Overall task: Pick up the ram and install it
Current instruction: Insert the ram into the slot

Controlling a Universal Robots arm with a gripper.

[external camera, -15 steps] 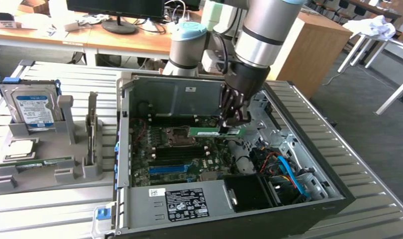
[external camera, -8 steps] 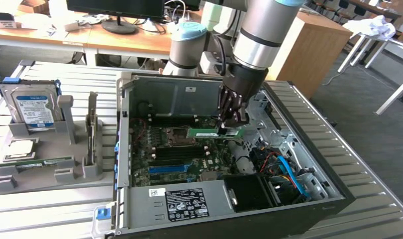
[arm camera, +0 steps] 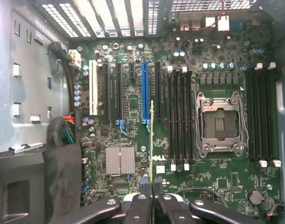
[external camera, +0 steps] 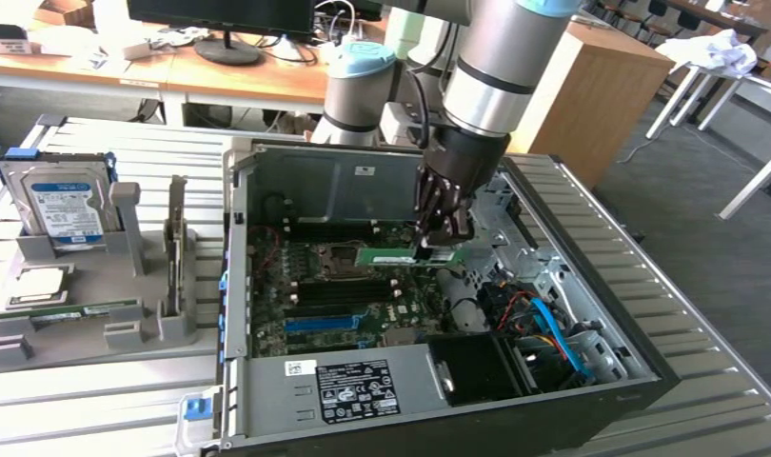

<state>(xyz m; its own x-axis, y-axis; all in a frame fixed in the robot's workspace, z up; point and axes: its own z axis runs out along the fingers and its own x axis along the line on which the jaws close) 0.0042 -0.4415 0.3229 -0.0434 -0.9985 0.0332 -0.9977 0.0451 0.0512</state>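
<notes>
Ram (external camera: 392, 256) clamped between gripper (external camera: 443, 244) fingers, held level inside open computer case (external camera: 322, 181), over motherboard (arm camera: 128, 105), beside CPU socket (arm camera: 220, 122). Not seated in any slot.

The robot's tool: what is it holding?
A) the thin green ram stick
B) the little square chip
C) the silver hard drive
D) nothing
A: the tool is shut on the green ram, holding it over the motherboard inside the open computer case.
</notes>
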